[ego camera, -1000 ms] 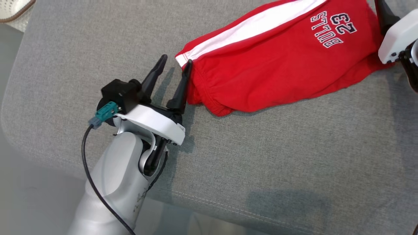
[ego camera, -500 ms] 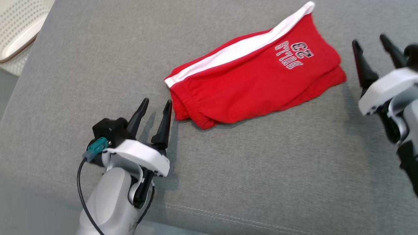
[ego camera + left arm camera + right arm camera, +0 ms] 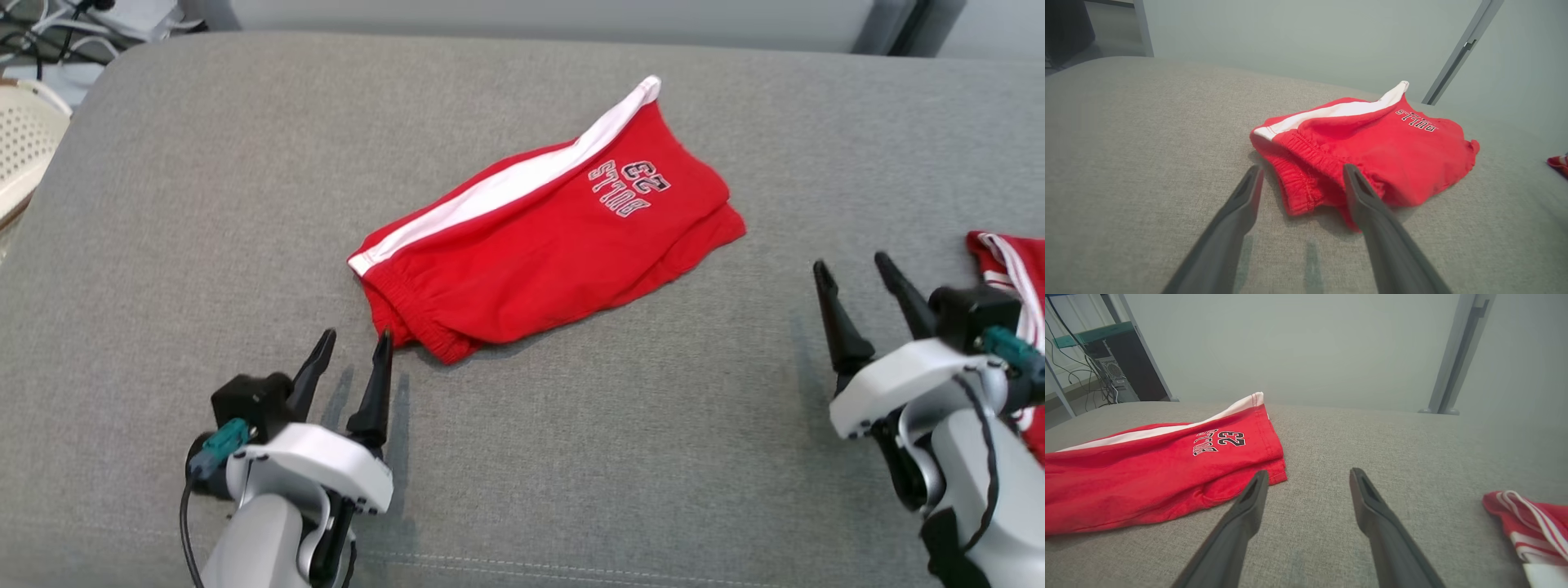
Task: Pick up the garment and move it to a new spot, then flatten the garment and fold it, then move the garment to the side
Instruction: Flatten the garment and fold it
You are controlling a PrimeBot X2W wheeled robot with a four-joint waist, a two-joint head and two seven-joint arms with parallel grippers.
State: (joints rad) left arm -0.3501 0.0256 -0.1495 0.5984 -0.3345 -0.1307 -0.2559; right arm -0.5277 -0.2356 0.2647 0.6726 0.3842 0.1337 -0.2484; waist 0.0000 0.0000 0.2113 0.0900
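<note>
I've drawn left gripper [image 3: 356, 335] and right gripper [image 3: 850, 261] off the folded red shorts [image 3: 547, 245], jaws apart; sideways move likely remains.

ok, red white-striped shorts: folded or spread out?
Folded. The red white-striped shorts lie doubled, two hem layers stacked, on the grey fabric cushion.

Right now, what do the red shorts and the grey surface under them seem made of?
Red shorts: soft matte knit, probably cotton jersey; limp folds, gathered elastic waistband. Grey surface: matte woven upholstery cloth, probably padded; flecked weave, stitched seam, rounded corners.
</note>
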